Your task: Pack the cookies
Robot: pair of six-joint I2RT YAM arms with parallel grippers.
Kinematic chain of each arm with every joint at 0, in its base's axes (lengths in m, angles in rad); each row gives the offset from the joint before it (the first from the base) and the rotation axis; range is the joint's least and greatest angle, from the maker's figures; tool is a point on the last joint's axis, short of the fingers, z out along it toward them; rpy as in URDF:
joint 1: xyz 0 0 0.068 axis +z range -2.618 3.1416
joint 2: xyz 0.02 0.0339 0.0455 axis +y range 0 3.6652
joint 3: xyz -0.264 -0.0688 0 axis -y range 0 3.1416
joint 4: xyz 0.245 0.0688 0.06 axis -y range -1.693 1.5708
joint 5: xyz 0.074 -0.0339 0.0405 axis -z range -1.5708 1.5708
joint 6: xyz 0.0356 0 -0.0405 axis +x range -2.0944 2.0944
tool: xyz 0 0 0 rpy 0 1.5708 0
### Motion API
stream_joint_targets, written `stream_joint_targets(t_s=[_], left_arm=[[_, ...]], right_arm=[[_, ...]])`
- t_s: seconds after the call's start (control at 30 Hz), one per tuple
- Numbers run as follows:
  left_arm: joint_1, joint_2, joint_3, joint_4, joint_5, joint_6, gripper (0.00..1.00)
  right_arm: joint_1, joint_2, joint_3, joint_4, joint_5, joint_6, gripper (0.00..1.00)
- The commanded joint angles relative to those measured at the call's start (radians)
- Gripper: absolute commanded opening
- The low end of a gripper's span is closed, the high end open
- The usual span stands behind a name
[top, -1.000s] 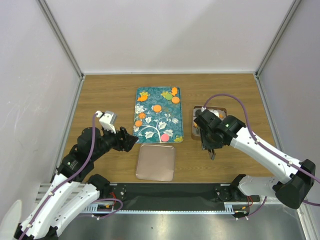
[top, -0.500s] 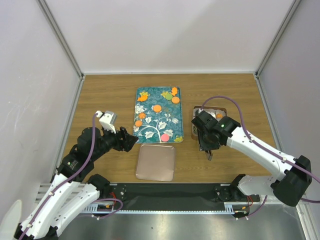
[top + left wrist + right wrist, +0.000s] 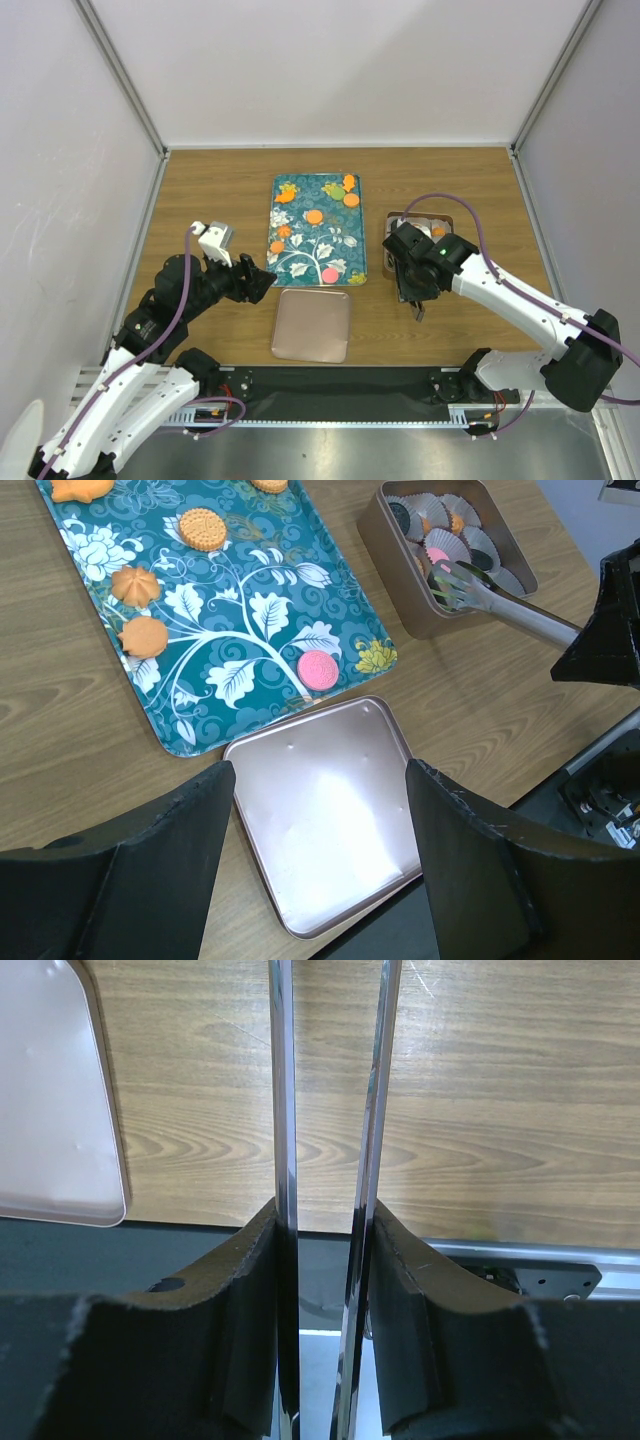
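One pair of tongs [image 3: 510, 605] clamped in right pincer [image 3: 325, 1220], left pincer [image 3: 320, 775] gaping empty

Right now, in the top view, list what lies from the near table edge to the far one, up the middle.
Rose-gold lid → pink cookie → round orange cookie at the middle of the teal tray → orange cookie by its far right corner.

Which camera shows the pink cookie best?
The left wrist camera: the pink cookie looks close and sharp there, lying on the tray. The top camera shows it only as a small pink dot. The right wrist camera does not show it at all.
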Motion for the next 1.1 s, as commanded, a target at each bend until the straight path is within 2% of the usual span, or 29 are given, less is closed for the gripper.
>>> stream_joint_targets(t_s=[0.0,1.07], left_arm=[[-0.007,0.004,0.004,0.012,-0.007,0.0,0.76],[-0.007,0.009,0.004,0.011,-0.01,0.0,0.75]], right_arm=[[-0.005,-0.004,0.002,0.014,0.004,-0.01,0.38],[-0.015,-0.013,0.015,-0.009,-0.006,-0.033,0.46]])
